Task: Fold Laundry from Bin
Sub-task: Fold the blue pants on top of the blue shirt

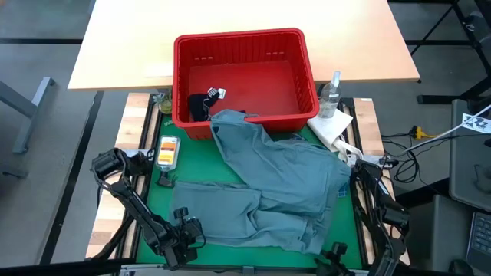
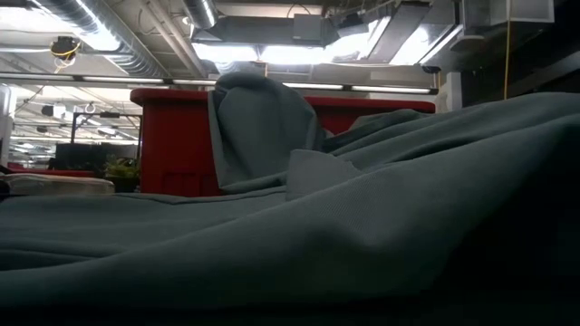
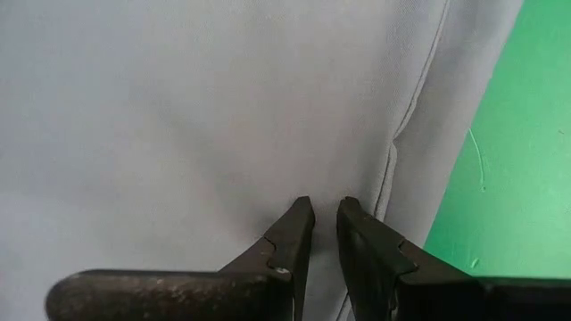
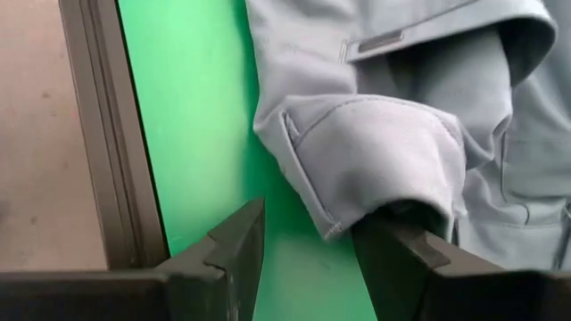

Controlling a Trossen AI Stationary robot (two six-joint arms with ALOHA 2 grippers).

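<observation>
Surface: green mat (image 1: 196, 172) on the tabletop, pale wooden table behind.
Bin: red bin (image 1: 244, 47) at the mat's far edge, a dark navy garment (image 1: 201, 105) inside by its left wall.
Laundry: large grey-blue garment (image 1: 268, 188) spread from the bin's front rim toward the near edge, long axis running far-to-near.
Left claw (image 3: 326, 214): near-left corner, fingers almost together, tips on the cloth; whether it pinches fabric I cannot tell.
Right claw (image 4: 308, 234): near-right corner, fingers apart around a folded cuff (image 4: 375, 156), holding nothing.
Key relation: garment's near hem lies between both claws, each about equally close.
</observation>
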